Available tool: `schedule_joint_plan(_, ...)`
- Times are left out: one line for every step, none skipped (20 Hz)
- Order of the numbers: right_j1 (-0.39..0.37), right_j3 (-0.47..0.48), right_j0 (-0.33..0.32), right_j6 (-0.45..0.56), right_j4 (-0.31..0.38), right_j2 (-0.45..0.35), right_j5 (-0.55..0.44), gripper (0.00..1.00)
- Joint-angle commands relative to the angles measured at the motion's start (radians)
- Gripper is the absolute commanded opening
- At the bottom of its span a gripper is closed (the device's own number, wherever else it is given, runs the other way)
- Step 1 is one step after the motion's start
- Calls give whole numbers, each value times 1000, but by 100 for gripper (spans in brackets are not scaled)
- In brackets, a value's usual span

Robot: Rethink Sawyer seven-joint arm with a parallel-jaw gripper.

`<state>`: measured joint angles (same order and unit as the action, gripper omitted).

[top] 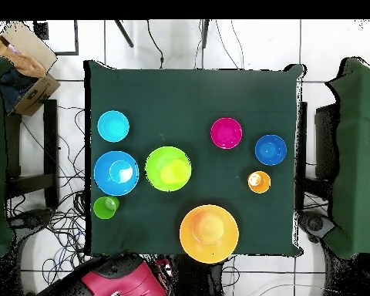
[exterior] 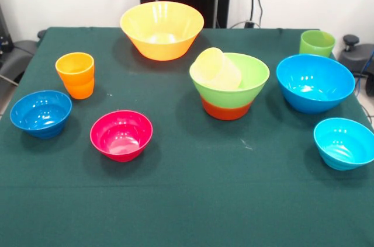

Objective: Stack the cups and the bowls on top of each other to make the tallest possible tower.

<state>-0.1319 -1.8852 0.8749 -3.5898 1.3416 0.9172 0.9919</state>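
The tower stands mid-table: the light green bowl [exterior: 236,80] [top: 168,169] sits in the orange-red bowl [exterior: 227,108], and the pale yellow cup [exterior: 217,69] [top: 173,172] lies tilted inside the green bowl. The orange cup [exterior: 75,75] [top: 258,182] and the light green cup [exterior: 317,43] [top: 105,207] stand apart. The loose bowls are the big yellow-orange [exterior: 162,29] [top: 209,233], magenta [exterior: 121,135] [top: 226,132], big blue [exterior: 315,82] [top: 116,173], small dark blue [exterior: 41,112] [top: 270,149] and small cyan [exterior: 344,142] [top: 112,126]. The gripper shows only in the overhead view.
All things rest on a dark green tablecloth [exterior: 187,200] [top: 188,92]. The robot's red arm hangs beyond the table's edge in the overhead view. Cables lie on the floor [top: 68,223] around the table. A cardboard box [top: 26,58] stands off one corner.
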Motion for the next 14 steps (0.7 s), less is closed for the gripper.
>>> schedule_joint_plan(14,100,-21,244,-70,-224,-136,100)
schedule_joint_plan(10,100,-23,241,-68,-227,-139,100)
schedule_joint_plan(7,99,-25,244,-65,-230,-140,100)
schedule_joint_plan(6,100,-27,247,-65,-232,-143,100)
schedule_joint_plan(5,100,-31,253,-67,-236,-144,100)
schedule_joint_plan(7,102,-35,259,-70,-240,-147,100)
schedule_joint_plan(7,102,-43,271,-76,-244,-148,100)
schedule_joint_plan(9,104,-50,283,-83,-248,-150,100)
schedule_joint_plan(13,104,-61,300,-96,-252,-152,100)
schedule_joint_plan(14,104,-70,312,-110,-254,-156,100)
schedule_joint_plan(15,104,-84,328,-126,-255,-158,100)
schedule_joint_plan(13,105,-96,342,-125,-255,-152,100)
schedule_joint_plan(12,103,-111,361,-117,-252,-143,100)
schedule_joint_plan(11,106,-123,373,-102,-247,-137,100)
